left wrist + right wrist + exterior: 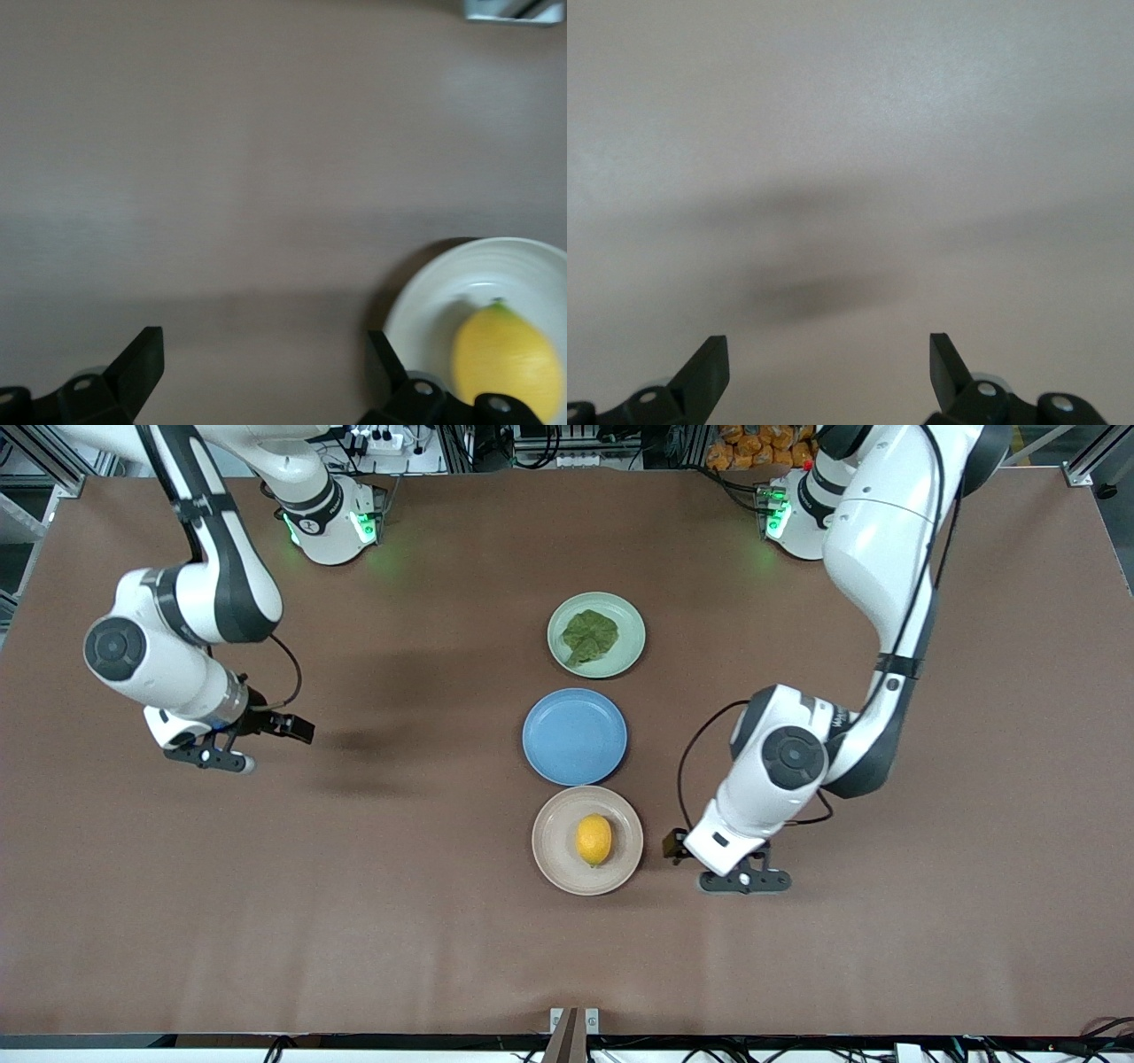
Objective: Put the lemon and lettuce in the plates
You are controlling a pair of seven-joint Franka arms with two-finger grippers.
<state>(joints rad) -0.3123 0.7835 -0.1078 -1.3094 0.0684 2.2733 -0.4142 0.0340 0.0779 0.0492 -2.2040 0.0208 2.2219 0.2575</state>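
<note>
The small bright yellow oval lemon [594, 839] lies in the round beige-cream plate [553, 854], nearest the front camera. Just beside that plate, the left pincer [744, 880] hangs released over bare brown tabletop [354, 921]. Farther off sits the round blue plate [574, 736], then the dark green wrinkly lettuce [588, 636] in the pale green plate [628, 640]. The right pincer [209, 758] waits released over its end of the tabletop.

The left gripper [261, 372] hangs over bare brown table [221, 159], its two dark fingers [142, 359] spread wide with nothing between them. Just beside one finger sits a pale plate [425, 292] holding the lemon [505, 359], which lies inside the rim.
</note>
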